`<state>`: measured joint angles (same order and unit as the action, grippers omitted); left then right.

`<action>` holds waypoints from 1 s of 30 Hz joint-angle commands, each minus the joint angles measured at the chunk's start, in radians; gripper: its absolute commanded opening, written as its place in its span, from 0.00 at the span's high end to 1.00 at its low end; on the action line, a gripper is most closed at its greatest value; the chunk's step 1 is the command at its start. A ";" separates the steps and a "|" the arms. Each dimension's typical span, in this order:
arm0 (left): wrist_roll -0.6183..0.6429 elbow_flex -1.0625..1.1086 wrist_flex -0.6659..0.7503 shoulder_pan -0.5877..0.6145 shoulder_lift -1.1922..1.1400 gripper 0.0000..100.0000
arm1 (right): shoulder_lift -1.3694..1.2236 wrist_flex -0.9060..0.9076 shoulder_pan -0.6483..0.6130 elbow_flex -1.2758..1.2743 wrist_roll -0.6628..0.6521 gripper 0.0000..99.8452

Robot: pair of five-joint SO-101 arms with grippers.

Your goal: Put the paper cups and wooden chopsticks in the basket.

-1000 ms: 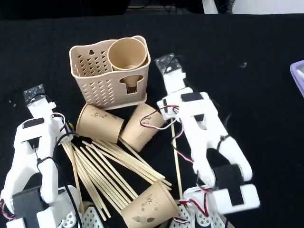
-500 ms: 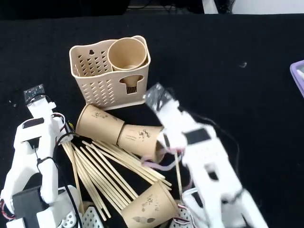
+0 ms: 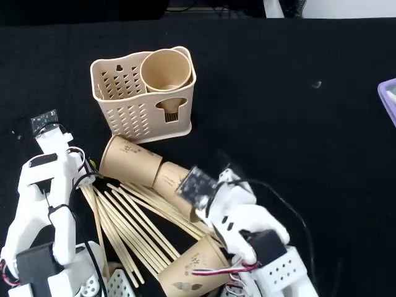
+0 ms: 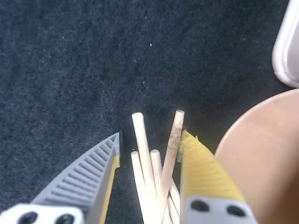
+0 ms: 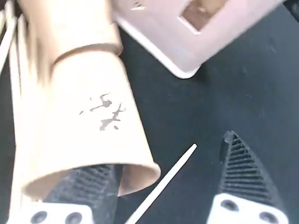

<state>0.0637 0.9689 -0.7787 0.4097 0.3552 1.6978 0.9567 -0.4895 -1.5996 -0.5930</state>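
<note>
At 10 o'clock on the counter [image 3: 297, 124] the basket [image 3: 133, 117] is stood, with a cup [image 3: 166, 70] held upright in its 3 o'clock half. Toward 6 o'clock from it, two lying cups [image 3: 130, 161] are seen end to end, touching. Chopsticks [image 3: 136, 223] are fanned from beside them down to a fourth cup [image 3: 195, 269] at the near edge. The left tool [image 4: 149, 135] is spread, chopstick ends lie loose between its fingers, and nothing is gripped. The right tool [image 5: 163, 158] is spread wide. One of its fingers is overlapped by a lying cup's rim, a single chopstick [image 5: 163, 182] lies in the gap, and nothing is clamped. Open counter is found from 1 to 4 o'clock, up to a purple edge [image 3: 388, 99].
</note>
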 commanded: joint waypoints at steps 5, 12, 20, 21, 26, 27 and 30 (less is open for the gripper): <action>0.000 -0.013 0.009 0.010 0.032 0.79 | 0.197 0.157 -0.003 0.041 -0.140 0.98; 0.000 -0.013 0.009 0.010 0.032 0.79 | 0.174 0.281 0.072 0.321 -0.061 0.99; 0.000 -0.013 0.009 0.010 0.032 0.79 | 0.019 0.236 0.207 0.538 0.069 0.99; 0.000 -0.013 0.009 0.010 0.032 0.79 | -0.021 0.212 0.224 0.561 0.115 0.99; 0.000 -0.012 0.009 0.010 0.032 0.79 | -0.297 0.132 0.258 0.786 0.379 0.99; 0.000 -0.012 0.009 0.010 0.032 0.79 | -0.358 0.127 0.256 0.857 0.422 0.99; 0.000 -0.010 0.009 0.010 0.032 0.79 | -0.538 0.127 0.252 1.090 0.535 0.99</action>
<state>0.0637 0.9689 -0.7787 0.4097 0.3552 1.3311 1.1132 -0.2501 -0.7587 -0.1649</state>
